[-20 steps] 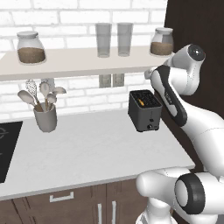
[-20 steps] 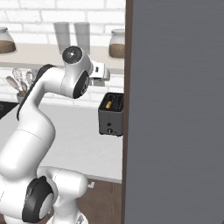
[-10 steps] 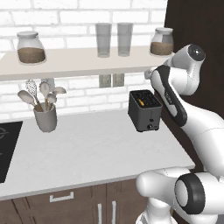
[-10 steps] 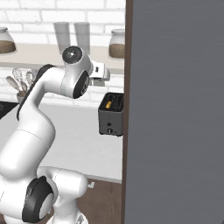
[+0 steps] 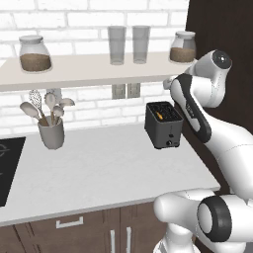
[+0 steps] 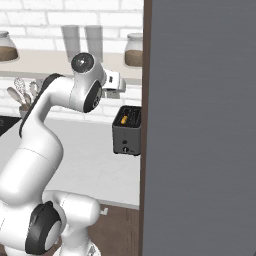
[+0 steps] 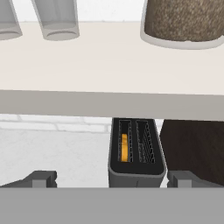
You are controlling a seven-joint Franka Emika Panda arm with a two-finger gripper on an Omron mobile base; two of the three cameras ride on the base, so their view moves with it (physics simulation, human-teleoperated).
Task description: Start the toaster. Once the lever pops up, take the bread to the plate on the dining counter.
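1. Shelf (image 5: pixel 89 69): 2 jars (image 5: pixel 35 53), 2 glasses (image 5: pixel 117 45).
2. Surface (image 5: pixel 99 168): 1 utensil holder (image 5: pixel 51 132), 1 toaster (image 5: pixel 163 125) at the right end.
3. 1 bread (image 7: pixel 124 147) slice in the toaster's left slot, hand view.
4. Claw (image 7: pixel 111 178): fully spread, holding nothing, touching nothing, up near the shelf edge above the toaster.

- My toaster (image 5: pixel 163 125) looks like matt dark grey plastic or painted metal; I cannot tell which.
- The bread (image 7: pixel 124 147) in its left slot shows a golden, dry crust.
- The worktop (image 5: pixel 99 168) is smooth pale stone, faintly speckled.
- Drawer fronts (image 5: pixel 69 232) below are dark wood.
- The wall (image 5: pixel 89 106) is matt white brick.
- Two tumblers (image 5: pixel 128 44) on the shelf (image 5: pixel 84 69) are clear glass.
- My finger tips (image 7: pixel 43 178) are dull dark grey.
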